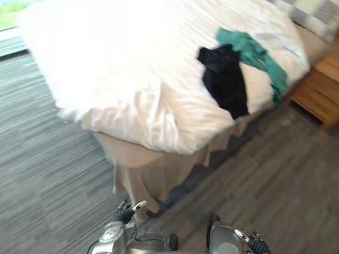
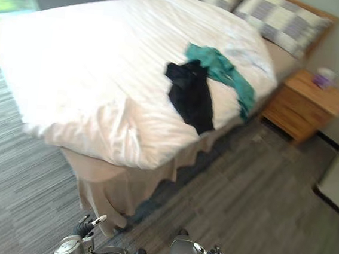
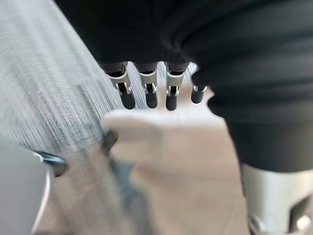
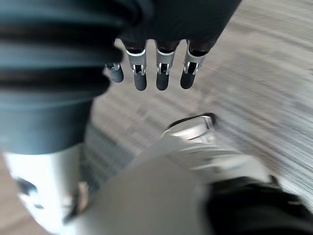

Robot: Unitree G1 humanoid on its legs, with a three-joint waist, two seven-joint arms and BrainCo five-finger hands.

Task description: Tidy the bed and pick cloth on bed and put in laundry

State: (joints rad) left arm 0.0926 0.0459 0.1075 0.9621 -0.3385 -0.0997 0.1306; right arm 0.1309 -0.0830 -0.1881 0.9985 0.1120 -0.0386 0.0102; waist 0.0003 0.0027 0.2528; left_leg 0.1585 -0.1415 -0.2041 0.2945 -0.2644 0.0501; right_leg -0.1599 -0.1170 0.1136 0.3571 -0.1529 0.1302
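**Operator:** Where are my hands?

**Spotter:** Your left hand (image 3: pixel 149 93) hangs with its fingers straight and slightly apart, holding nothing. The bed lies past the tips. Your right hand (image 4: pixel 161 73) is the same, fingers loose in a row and empty, above the floor (image 4: pixel 274 58).

**Operator:** And ahead of me?

**Spotter:** You face the near corner of the bed (image 1: pixel 75 46). The white duvet (image 2: pixel 91 65) is rumpled there, and a beige skirt (image 1: pixel 147 176) hangs below it towards the floor.

**Operator:** The cloth?

**Spotter:** You have two pieces, both on the duvet, by the bed edge that faces the nightstand (image 2: pixel 304 104). The black cloth (image 1: pixel 225 78) lies nearer you, its lower end close to that edge. The green cloth (image 1: pixel 254 54) lies just beyond, touching the black one, and one strip of it runs out to the same edge.

**Operator:** Farther on?

**Spotter:** Checked pillows (image 2: pixel 282 21) sit at the head end. The nightstand stands just beside that end, with a small purplish thing (image 2: pixel 325 77) on top. You can't tell what it is from here.
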